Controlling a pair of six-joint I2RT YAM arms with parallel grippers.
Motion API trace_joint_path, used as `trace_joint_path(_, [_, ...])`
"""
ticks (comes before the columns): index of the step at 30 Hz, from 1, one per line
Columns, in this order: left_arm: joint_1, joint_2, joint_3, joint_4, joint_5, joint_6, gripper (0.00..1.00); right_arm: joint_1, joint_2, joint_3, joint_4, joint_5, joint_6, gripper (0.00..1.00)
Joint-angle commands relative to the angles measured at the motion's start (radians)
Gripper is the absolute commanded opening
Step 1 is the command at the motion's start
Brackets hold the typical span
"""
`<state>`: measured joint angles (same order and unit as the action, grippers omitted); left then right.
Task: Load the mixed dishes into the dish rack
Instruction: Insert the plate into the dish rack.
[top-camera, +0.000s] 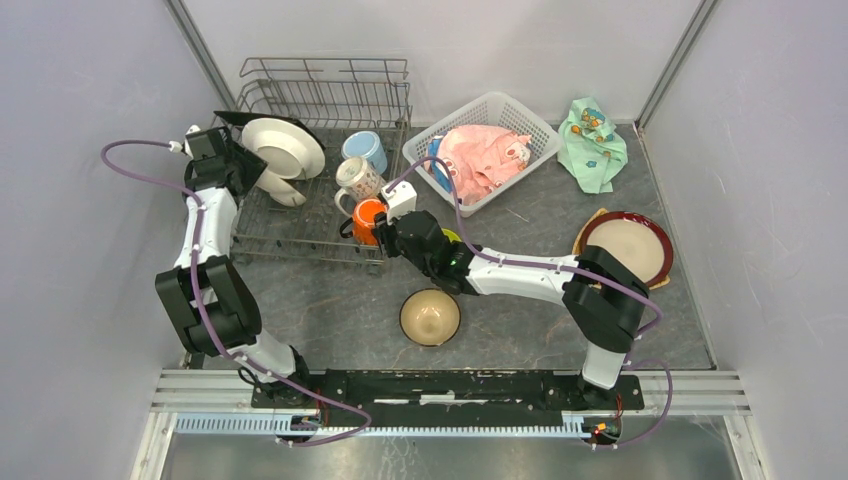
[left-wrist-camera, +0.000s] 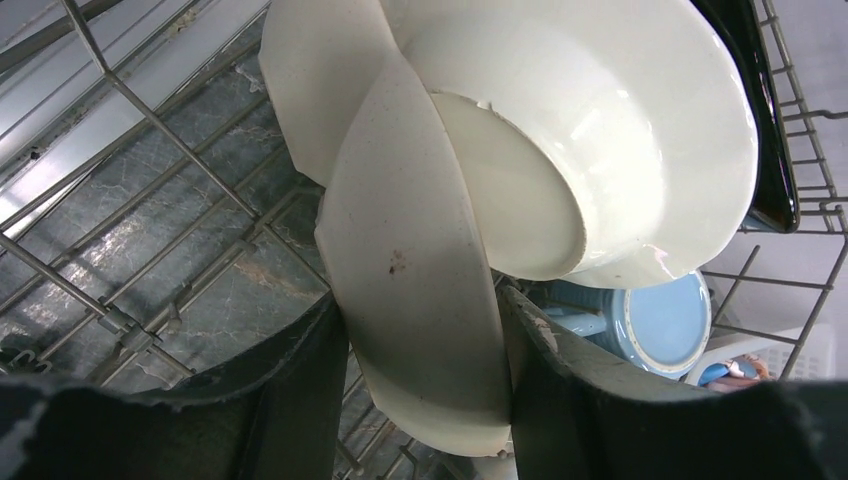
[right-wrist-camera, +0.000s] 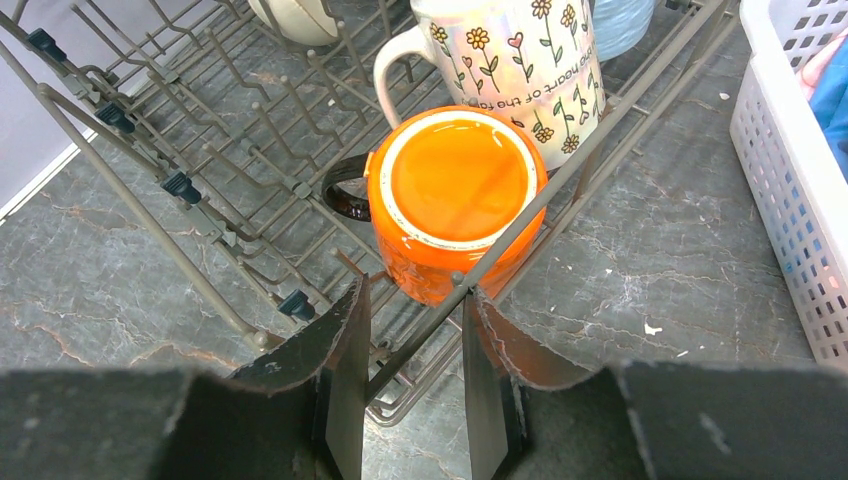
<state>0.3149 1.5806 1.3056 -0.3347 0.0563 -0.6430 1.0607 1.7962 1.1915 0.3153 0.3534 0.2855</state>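
The grey wire dish rack (top-camera: 300, 235) stands at the back left. In it lean a white deep plate (top-camera: 285, 145) and a dark square plate (left-wrist-camera: 765, 150). A cream plate (left-wrist-camera: 400, 200) stands on edge in front of them, and my left gripper (left-wrist-camera: 420, 296) is shut on its rim, both fingers against it. A light-blue mug (top-camera: 366, 150), a white patterned mug (right-wrist-camera: 510, 60) and an upturned orange mug (right-wrist-camera: 455, 190) sit at the rack's right end. My right gripper (right-wrist-camera: 414, 289) is open, straddling the rack's right-side wire just short of the orange mug.
A tan bowl (top-camera: 430, 317) sits on the table in front of the right arm. A red-rimmed plate (top-camera: 628, 247) lies at the right. The white lattice basket (top-camera: 500, 108) holds a pink cloth (top-camera: 480, 158). A mint-green cloth (top-camera: 592, 143) lies at the back right.
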Motion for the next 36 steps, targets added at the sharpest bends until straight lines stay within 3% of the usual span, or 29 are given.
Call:
trace_joint_path(1, [0.003,-0.083,0.028,0.019,0.007,-0.074,0.02,0.099,0.008,-0.044,-0.046,-0.351,-0.133,0.21])
trace_joint_path(5, [0.006,-0.05,0.112,-0.051,-0.073,-0.028,0.02,0.098,0.009,-0.05,-0.043,-0.35,-0.132,0.21])
trace_joint_path(14, [0.043,0.022,0.289,-0.145,-0.109,0.049,0.02,0.099,0.018,-0.067,-0.044,-0.347,-0.131,0.2])
trace_joint_path(25, [0.06,0.001,0.241,-0.08,-0.003,-0.071,0.02,0.099,0.024,-0.053,-0.046,-0.348,-0.124,0.19])
trace_joint_path(33, [0.059,-0.056,0.236,-0.088,-0.089,-0.138,0.02,0.099,0.019,-0.057,-0.046,-0.346,-0.124,0.19])
trace_joint_path(36, [0.058,-0.075,0.241,-0.034,-0.046,-0.164,0.02,0.099,0.022,-0.056,-0.045,-0.347,-0.123,0.19])
